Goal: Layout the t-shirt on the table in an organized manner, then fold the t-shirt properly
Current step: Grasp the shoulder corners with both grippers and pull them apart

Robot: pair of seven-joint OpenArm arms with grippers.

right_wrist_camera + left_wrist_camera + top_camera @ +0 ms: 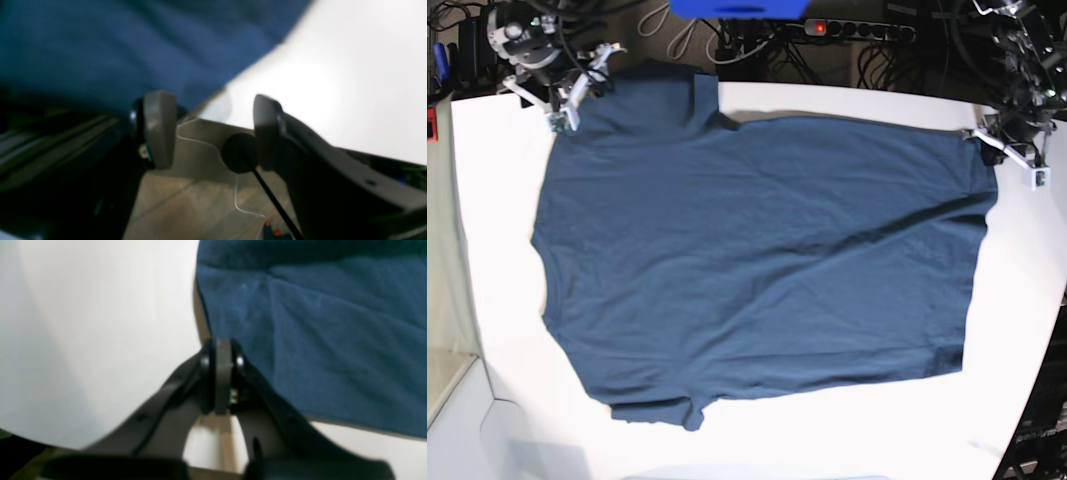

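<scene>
T-shirt: the t-shirt (757, 270) lies spread almost flat across the table (497, 200), neck toward the base view's left, hem toward its right, with shallow creases over the body.
Left gripper: the left gripper (223, 351) has its pads pressed together at the shirt's corner; whether cloth is pinched between them is hard to tell, since the view is soft there.
Right gripper: the right gripper (213, 128) stands with its jaws apart and empty, by the shirt's edge at the table's rim.
Step in hand: judged as finishing the layout, tugging corners out square.
Doing it well: pull low and outward along the table so the creases run out; let go only once the hem lies straight; keep the cloth from sliding off the rim.
</scene>
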